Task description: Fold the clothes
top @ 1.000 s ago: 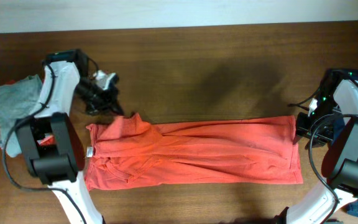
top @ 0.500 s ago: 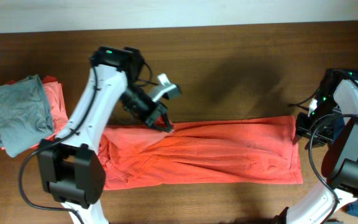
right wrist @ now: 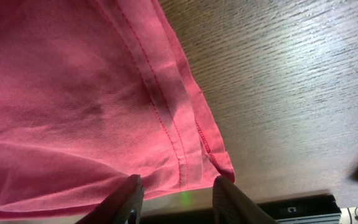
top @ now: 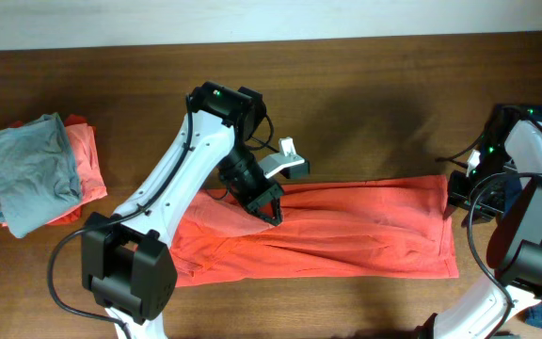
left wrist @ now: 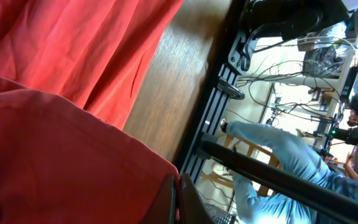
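Left wrist: T-shirt (left wrist: pixel 55 155) between fingers (left wrist: pixel 190 202)

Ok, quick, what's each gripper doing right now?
Left gripper: closed on the orange-red T-shirt.
Right gripper: open above the T-shirt's corner hem, holding nothing.

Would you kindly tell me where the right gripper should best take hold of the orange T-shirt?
Probably the stitched hem corner of the T-shirt, approached from the right side of the table. That corner lies flat at the cloth's free end, and the open right gripper hovers at that edge.
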